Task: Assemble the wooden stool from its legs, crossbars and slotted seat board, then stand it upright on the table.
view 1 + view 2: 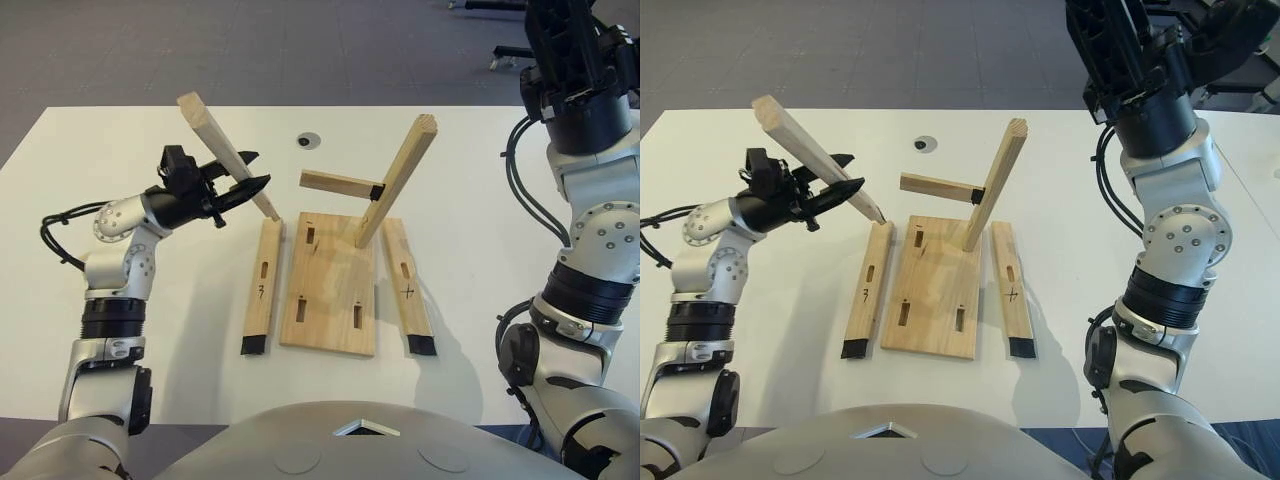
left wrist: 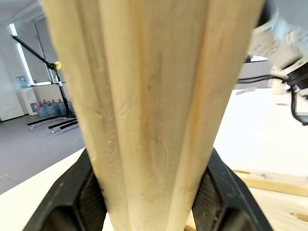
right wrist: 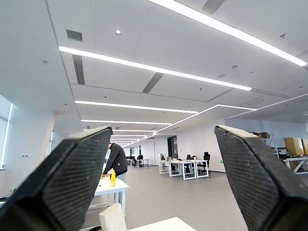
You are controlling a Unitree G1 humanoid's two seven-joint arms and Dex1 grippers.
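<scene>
Leg [image 2: 154, 96] clamped in left end effector [image 1: 257, 168], tip perhaps touching 1 flat-lying leg.

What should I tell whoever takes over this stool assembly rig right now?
Left gripper: shut on a wooden leg, held tilted above the table, left of the seat board.
Right gripper: open, raised, holding nothing.
Done: a second leg with a crossbar attached stands tilted at the board's far right corner.
To do: two slotted pieces lie flat, one each side of the board; fit the rest, then stand the stool upright.

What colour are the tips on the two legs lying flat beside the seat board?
Black tips, clearest in the left eye view.
</scene>
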